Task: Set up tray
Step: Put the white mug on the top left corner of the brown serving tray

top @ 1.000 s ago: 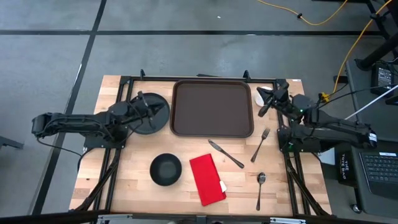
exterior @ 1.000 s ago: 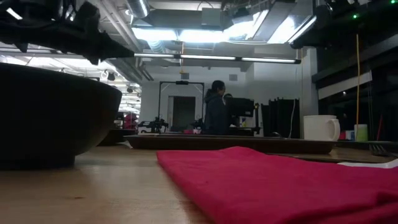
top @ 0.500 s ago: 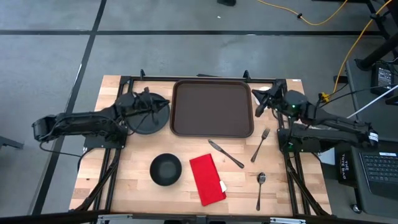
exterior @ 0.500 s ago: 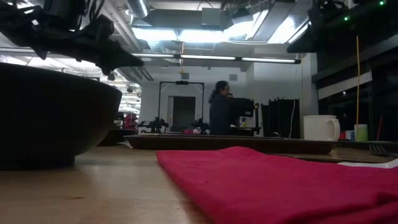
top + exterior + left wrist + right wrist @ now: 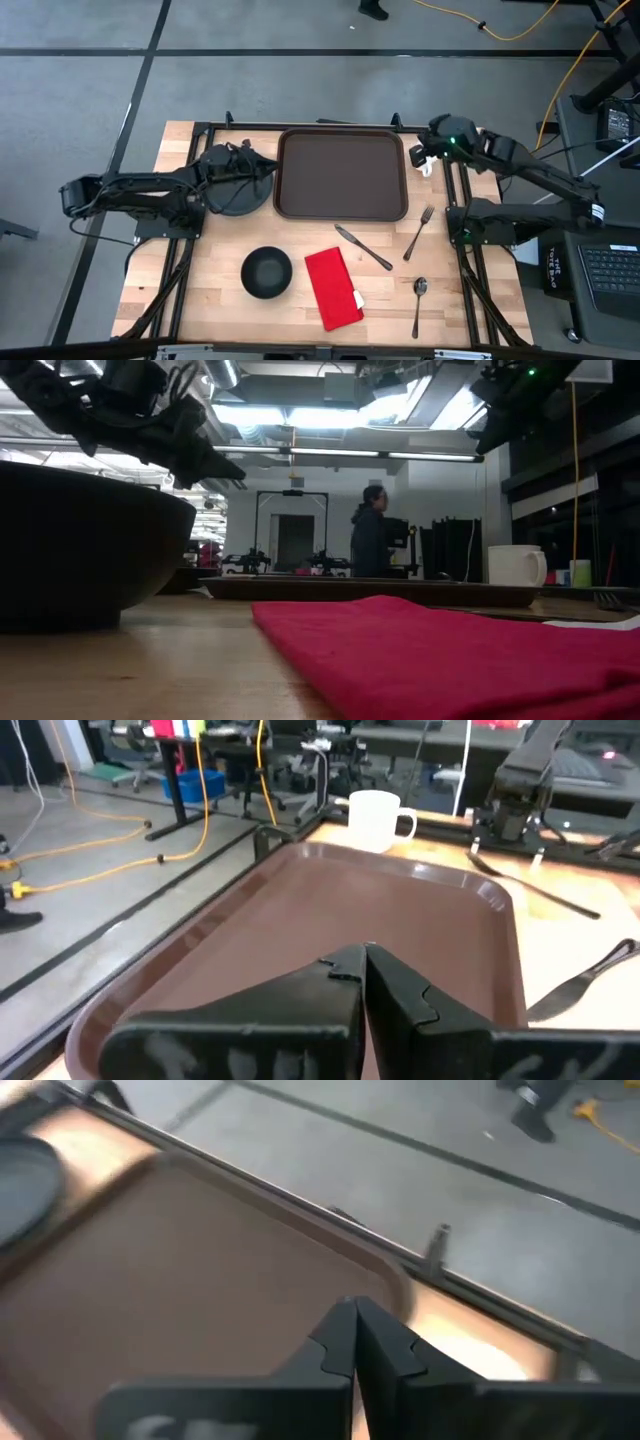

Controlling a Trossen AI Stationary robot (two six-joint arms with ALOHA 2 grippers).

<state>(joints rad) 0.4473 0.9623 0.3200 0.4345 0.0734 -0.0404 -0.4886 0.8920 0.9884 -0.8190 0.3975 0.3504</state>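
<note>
The dark brown tray (image 5: 342, 172) lies flat at the table's far middle; it also fills the left wrist view (image 5: 330, 930) and the right wrist view (image 5: 180, 1270). My left gripper (image 5: 264, 166) is shut and hangs over the round black plate (image 5: 238, 186), just left of the tray's left rim. In the left wrist view its fingers (image 5: 363, 960) point across the tray. My right gripper (image 5: 420, 156) is shut and raised above the white mug (image 5: 421, 162) at the tray's right rim; its fingers (image 5: 352, 1318) look down on the tray's far right corner.
A black bowl (image 5: 266, 272), a red napkin (image 5: 333, 288), a knife (image 5: 362, 247), a fork (image 5: 418, 232) and a spoon (image 5: 419, 305) lie on the near half of the wooden table. A person (image 5: 372, 540) walks in the room behind.
My left gripper has moved right over the plate toward the tray's left rim. My right arm has swung toward the table's far edge, with its gripper turned toward the tray. The person in the background has walked to the right.
</note>
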